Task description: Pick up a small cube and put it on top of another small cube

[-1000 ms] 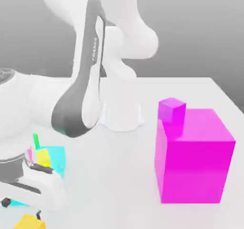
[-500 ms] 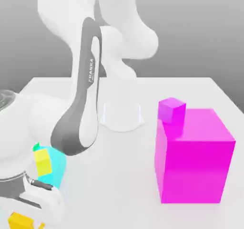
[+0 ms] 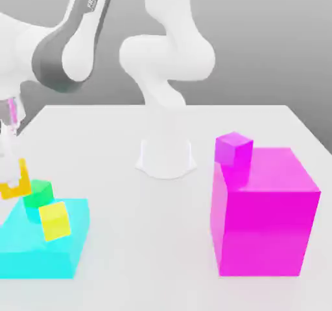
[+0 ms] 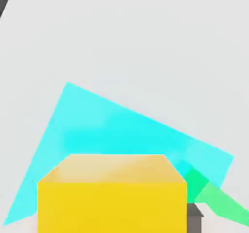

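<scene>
Hand (image 3: 13,180) at exterior view's left edge, pinching small golden cube (image 3: 14,188) (also (image 4: 112,193) in hand view), held in air above cyan block (image 3: 39,251), just beside green cube (image 3: 39,192). Lemon-yellow cube (image 3: 54,220) rests on cyan block. Magenta block (image 3: 266,212) well apart on tabletop (image 3: 162,238).

The small golden cube (image 3: 14,188) (image 4: 112,198) hangs in the air at the exterior view's left edge, slightly tilted, just beside and above a green cube (image 3: 40,190) (image 4: 214,200).
</scene>
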